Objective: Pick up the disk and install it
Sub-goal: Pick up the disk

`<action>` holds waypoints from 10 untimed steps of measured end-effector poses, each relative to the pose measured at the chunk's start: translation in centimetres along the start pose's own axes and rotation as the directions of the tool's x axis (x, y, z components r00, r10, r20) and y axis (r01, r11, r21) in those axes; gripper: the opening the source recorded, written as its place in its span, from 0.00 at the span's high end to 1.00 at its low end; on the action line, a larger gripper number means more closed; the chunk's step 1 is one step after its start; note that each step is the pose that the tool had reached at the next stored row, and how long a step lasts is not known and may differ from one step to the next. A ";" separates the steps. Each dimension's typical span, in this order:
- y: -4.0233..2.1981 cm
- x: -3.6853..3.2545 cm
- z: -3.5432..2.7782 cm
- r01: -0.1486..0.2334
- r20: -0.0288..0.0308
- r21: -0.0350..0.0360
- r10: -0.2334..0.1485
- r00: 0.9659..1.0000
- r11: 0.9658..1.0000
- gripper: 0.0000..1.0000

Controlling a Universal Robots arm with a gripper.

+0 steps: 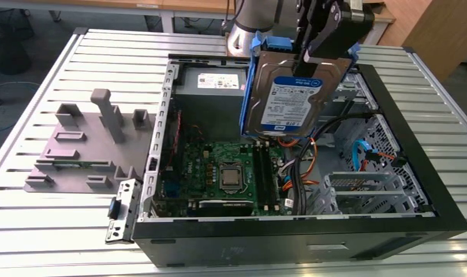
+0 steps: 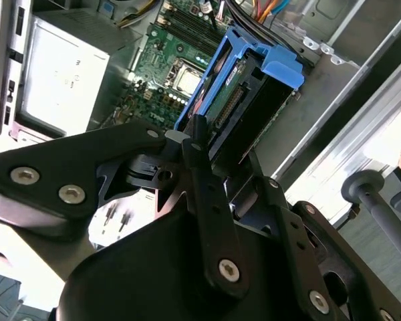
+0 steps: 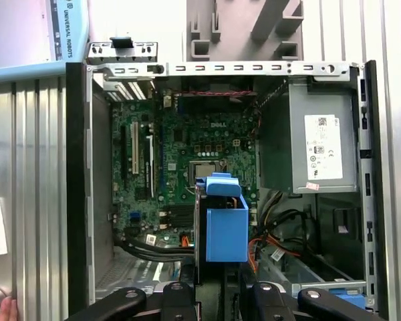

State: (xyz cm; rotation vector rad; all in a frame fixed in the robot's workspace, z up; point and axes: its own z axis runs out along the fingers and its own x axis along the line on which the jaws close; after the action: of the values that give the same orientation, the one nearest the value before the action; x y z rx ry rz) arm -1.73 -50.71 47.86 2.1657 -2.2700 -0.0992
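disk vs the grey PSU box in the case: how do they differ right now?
The disk hangs edge-up in the pincer above the case; the power supply sits in the case's corner. The disk is flat and thin; the power supply is a bulkier box. The disk has blue rails and a white-and-blue label; the power supply bears a white sticker. Both are grey metal rectangles.

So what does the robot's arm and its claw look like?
The arm is a round, silvery-grey tube. Its gripper is shiny black, built from flat jointed bars with rounded ends, pinned together by silver screws. Its fingers are long, thin and black.
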 end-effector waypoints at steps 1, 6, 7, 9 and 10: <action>-0.02 0.19 0.00 0.000 0.000 0.000 0.000 1.000 1.000 0.65; -0.09 1.15 0.02 0.000 0.000 0.000 0.000 1.000 1.000 0.65; -0.10 1.32 0.02 0.000 0.000 0.000 0.000 1.000 1.000 0.65; -0.13 1.68 0.03 0.000 -0.001 0.000 0.000 1.000 1.000 0.65; -0.14 1.87 0.02 0.000 -0.001 0.000 0.000 1.000 1.000 0.65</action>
State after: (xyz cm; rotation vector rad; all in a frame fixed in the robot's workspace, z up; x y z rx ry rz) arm -1.68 -52.58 47.75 2.1654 -2.2697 -0.0986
